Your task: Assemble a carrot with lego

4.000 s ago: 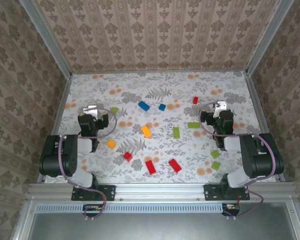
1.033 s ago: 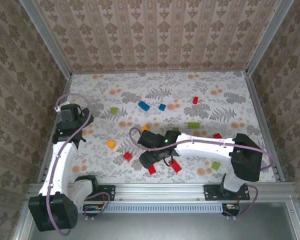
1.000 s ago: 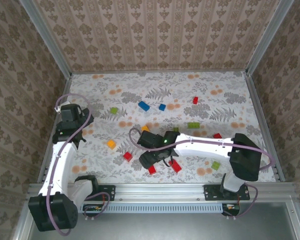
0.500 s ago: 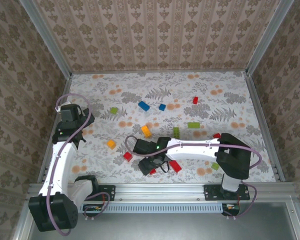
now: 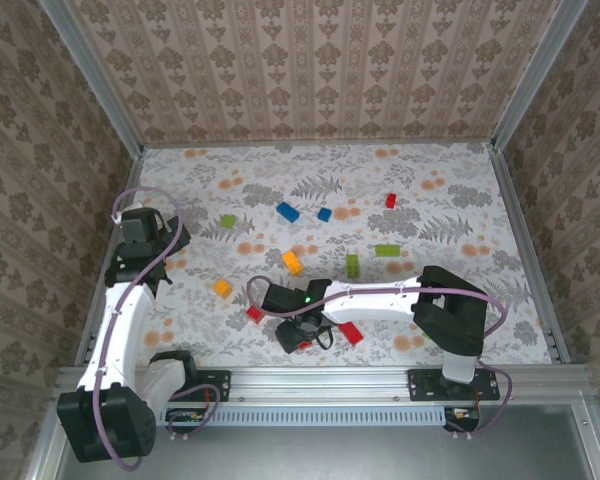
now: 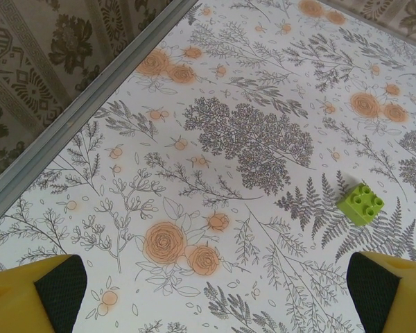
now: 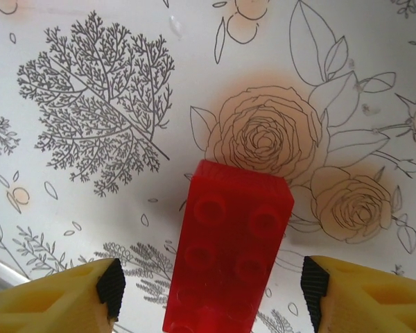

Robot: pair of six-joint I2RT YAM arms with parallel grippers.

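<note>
Near the counter's [image 5: 450, 200] front edge, the right pincer [image 7: 211, 288] hangs spread astride an oblong red plastic lego brick [image 7: 229, 257] lying flat, its yellow fingers [image 7: 55, 295] clear of both sides. By the left wall [image 5: 50, 220], the left pincer [image 6: 215, 284] gapes wide, a small lime-green square brick [image 6: 361, 203] ahead.

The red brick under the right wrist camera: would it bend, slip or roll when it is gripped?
Probably stiff: the red brick looks like hard moulded plastic. Its glossy sides may slip a little. Lying flat, studs up, it should slide, not roll.
</note>
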